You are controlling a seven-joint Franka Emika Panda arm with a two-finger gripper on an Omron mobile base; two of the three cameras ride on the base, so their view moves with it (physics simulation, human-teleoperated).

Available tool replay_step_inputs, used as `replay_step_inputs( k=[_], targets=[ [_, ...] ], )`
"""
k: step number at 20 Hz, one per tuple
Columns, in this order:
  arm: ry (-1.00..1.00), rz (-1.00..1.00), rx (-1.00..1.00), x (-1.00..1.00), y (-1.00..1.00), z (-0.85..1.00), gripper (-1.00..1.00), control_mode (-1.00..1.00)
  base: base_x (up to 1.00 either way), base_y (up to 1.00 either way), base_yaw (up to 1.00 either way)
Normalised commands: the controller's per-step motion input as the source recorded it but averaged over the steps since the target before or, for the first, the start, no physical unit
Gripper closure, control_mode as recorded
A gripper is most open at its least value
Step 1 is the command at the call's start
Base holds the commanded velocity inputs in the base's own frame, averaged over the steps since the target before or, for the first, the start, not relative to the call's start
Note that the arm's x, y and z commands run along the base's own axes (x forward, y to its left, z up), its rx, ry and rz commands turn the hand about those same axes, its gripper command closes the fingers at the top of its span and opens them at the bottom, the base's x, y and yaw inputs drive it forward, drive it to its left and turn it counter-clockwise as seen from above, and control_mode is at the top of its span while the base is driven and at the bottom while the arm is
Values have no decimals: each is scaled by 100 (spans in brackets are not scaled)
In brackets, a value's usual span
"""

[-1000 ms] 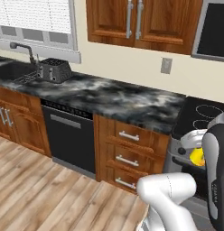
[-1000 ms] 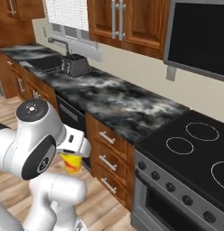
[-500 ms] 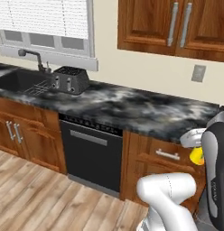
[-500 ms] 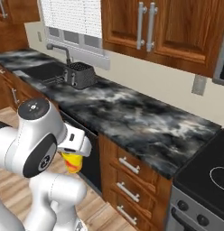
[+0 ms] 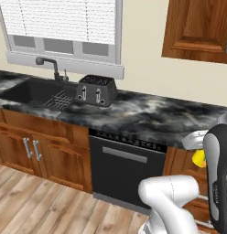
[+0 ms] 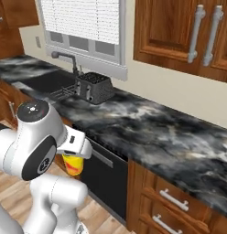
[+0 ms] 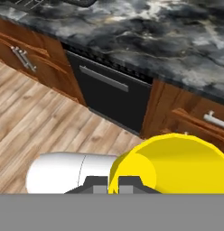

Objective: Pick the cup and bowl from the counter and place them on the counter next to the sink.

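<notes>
Marbled counter point(image 5: 147, 116), round yellow cup point(image 7: 177, 164)

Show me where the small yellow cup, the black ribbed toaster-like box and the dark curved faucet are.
Small yellow cup point(image 7: 177, 162): hand view, on its yellow side.
Black ribbed toaster-like box point(image 5: 96, 90): left base view, on its front face.
Dark curved faucet point(image 6: 68, 58): right base view, on its curved neck.

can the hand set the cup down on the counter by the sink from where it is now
Probably not yet. The hand, shut on the cup, hangs above counter height before the dishwasher; the sink lies far left.
</notes>
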Motion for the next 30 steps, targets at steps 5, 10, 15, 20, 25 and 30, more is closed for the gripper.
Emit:
replay_step_inputs(
  k=[5,10,15,20,25,30],
  targets=[
    [0,0,0,0,0,0,100,100,99,81,-21],
    [0,0,0,0,0,0,100,100,100,71,-24],
    [0,0,0,0,0,0,100,100,100,53,-33],
    [0,0,0,0,0,0,100,100,100,35,-46],
    [0,0,0,0,0,0,100,100,97,31,-53],
    [0,0,0,0,0,0,100,100,80,46,-49]
  ],
)
